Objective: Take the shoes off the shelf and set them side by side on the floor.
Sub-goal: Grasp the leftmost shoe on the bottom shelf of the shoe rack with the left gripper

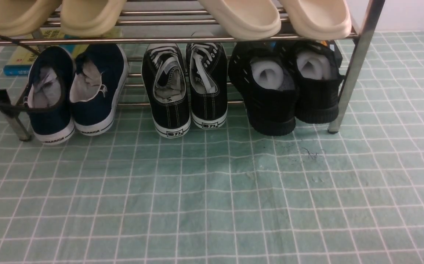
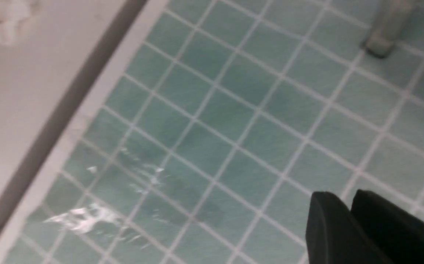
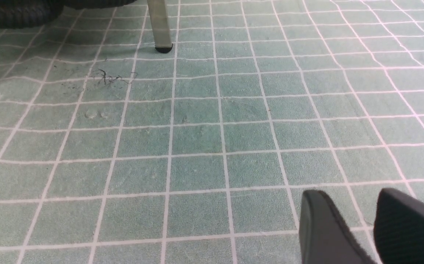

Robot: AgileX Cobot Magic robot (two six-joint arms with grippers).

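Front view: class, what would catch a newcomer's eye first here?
Three dark pairs line the lower tier of the shelf: navy slip-ons left, black lace-up sneakers centre, all-black knit shoes right. Cream slippers sit above; the green gridded floor lies in front.

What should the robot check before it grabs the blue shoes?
1. Blue shoes on the shelf, side by side: ok.
2. Floor in front free for them: ok.
3. Right hand open and empty: ok.
4. Left hand open wide enough: not ok, fingers look close together.
5. Path to the shoes clear: not ok, a black cable crosses the leftmost one.
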